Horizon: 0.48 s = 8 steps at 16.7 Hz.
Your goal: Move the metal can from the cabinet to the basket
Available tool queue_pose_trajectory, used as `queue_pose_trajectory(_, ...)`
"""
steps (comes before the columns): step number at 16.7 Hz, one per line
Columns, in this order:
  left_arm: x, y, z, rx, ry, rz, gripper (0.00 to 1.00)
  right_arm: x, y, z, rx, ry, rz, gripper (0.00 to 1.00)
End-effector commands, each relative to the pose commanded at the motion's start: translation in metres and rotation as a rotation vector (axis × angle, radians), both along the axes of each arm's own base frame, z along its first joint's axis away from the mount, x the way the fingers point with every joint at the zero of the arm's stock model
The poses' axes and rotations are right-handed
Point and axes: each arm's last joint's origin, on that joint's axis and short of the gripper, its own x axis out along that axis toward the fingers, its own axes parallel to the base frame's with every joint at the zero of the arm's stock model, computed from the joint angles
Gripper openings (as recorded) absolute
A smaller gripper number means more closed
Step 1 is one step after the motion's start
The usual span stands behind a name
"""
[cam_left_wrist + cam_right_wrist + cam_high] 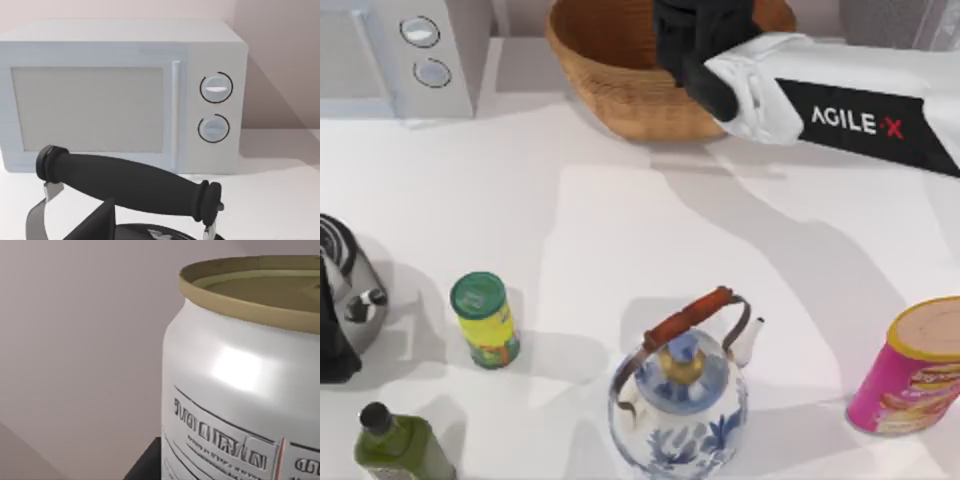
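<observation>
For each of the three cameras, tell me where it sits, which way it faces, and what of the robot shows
Top view: above the table, looking down; right arm reaches over the basket.
Left wrist view: on the left wrist, facing the microwave past a kettle handle.
Right wrist view: on the right wrist, close against the metal can.
Shared: top and left wrist views both show the microwave.

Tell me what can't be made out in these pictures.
- Right pincer, top view: it hangs above the basket; the arm's black end hides its fingers.
- Metal can, right wrist view: very close; its lower part is cut off by the picture's edge.
- Cabinet, top view: just a grey corner, cut by the upper edge.
- Black handle, left wrist view: the vessel under it is cut off.
</observation>
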Motion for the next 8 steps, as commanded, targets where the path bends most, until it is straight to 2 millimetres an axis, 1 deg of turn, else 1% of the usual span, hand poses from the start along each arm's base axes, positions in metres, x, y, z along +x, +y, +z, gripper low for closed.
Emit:
queue_pose_trajectory(4, 0.0, 0.0, 0.0, 0.0, 0.0, 0.0, 1.0, 0.0004, 0.0013, -0.0014, 0.0, 0.0, 0.0, 0.0)
queue_pose_trajectory(5, 0.0, 0.0, 0.0, 0.0, 0.0, 0.0, 1.0, 0.0017, -0.0008, -0.0068, -0.007, 0.013, -0.002, 0.0)
queue_pose_trajectory(8, 0.0, 0.0, 0.0, 0.0, 0.0, 0.0, 1.0, 0.0072, 0.0001, -0.0069, -0.003, 0.007, 0.0, 0.0)
